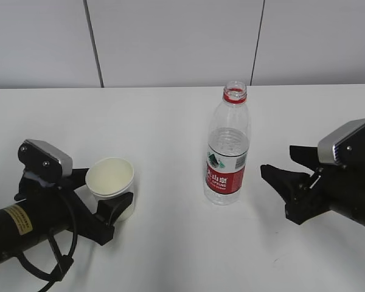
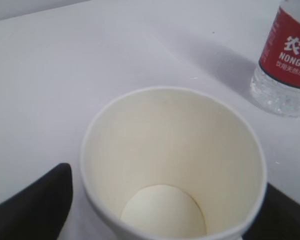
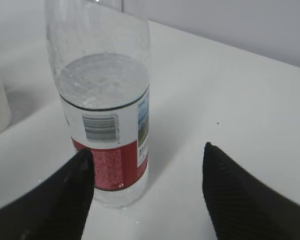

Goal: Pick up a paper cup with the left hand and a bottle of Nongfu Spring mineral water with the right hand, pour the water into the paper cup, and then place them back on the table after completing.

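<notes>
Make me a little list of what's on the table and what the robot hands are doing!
cup: paper cup, upright, empty inside, standing on the table
bottle: water bottle, upright, no cap, partly full, red label
left hand: left gripper, fingers on either side of the cup; whether they press on it cannot be told
right hand: right gripper, open, pointing at the bottle, not touching it
cup and bottle: apart, bottle to the right of the cup in the exterior view
pouring: not started
</notes>
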Available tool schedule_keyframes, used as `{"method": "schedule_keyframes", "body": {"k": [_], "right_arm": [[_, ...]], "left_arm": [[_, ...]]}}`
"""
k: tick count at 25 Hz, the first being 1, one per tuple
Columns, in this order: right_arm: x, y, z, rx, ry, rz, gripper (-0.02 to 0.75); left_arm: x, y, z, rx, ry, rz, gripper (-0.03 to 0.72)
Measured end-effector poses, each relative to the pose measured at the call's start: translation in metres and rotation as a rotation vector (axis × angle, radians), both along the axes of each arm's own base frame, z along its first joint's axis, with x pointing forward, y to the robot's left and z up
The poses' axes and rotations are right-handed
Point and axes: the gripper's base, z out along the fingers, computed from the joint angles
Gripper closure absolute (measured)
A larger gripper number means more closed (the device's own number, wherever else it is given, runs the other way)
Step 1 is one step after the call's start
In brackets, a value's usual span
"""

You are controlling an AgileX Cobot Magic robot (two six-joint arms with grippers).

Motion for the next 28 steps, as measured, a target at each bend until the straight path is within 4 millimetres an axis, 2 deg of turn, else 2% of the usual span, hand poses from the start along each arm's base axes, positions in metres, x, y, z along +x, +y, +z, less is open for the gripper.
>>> {"method": "schedule_keyframes", "body": {"k": [5, 10, 14, 18, 25, 28], "right_arm": [[0.002, 0.007, -0.004, 0.054, -0.053, 0.063, 0.233], [0.003, 0.012, -0.018, 0.078, -0.033, 0.120, 0.234], [0.012, 0.014, -0.029, 0.075, -0.004, 0.131, 0.233], [0.024, 0.020, -0.034, 0.070, -0.014, 0.177, 0.230], [0.041, 0.019, -0.041, 0.084, -0.013, 0.137, 0.103], [0.046, 0.023, -0.044, 0.082, -0.014, 0.172, 0.079]], "left_arm": [[0.000, 0.000, 0.001, -0.001, -0.002, -0.002, 0.109], [0.000, 0.000, 0.001, -0.001, -0.002, -0.002, 0.183], [0.000, 0.000, 0.001, -0.001, -0.003, 0.004, 0.232], [0.001, 0.001, 0.001, -0.001, -0.003, 0.010, 0.249], [0.001, 0.001, 0.001, -0.002, -0.002, 0.015, 0.250], [0.001, 0.001, 0.001, -0.002, -0.002, 0.016, 0.250]]}}
